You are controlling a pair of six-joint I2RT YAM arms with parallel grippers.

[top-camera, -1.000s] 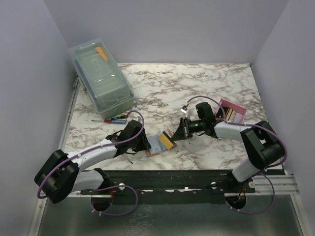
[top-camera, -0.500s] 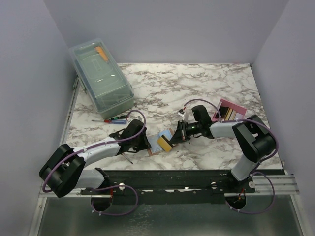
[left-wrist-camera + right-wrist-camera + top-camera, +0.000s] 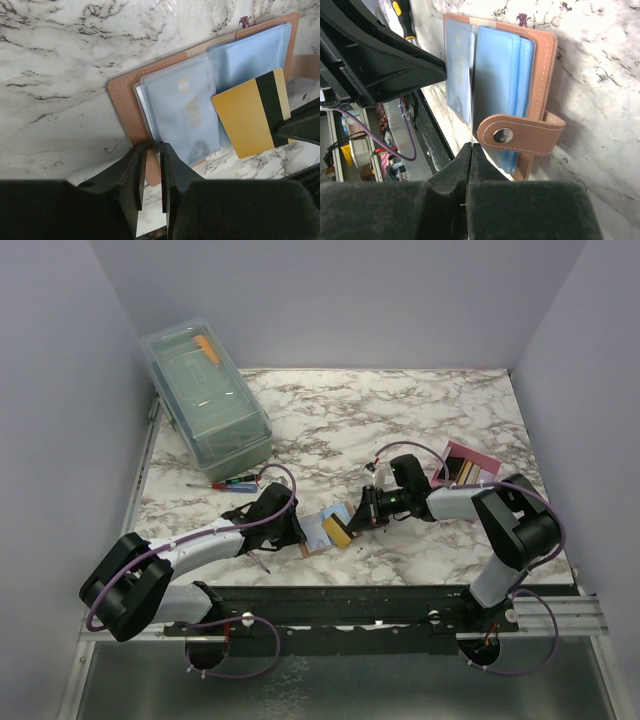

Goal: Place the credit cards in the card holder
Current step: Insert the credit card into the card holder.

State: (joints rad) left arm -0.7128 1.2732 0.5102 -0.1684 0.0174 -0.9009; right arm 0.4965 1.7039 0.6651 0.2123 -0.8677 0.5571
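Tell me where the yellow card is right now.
The yellow card is front centre in the top view, between the arms, held by the right pincer over the open card holder's blue sleeves.

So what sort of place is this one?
Probably a lab robot test cell, not a home: plain lilac walls box in a marble-print table, with a metal mounting rail along its near edge.

Open card holder (image 3: 316, 533) between left end effector (image 3: 292, 533), right end effector (image 3: 361, 513); yellow card (image 3: 337, 533) atop.
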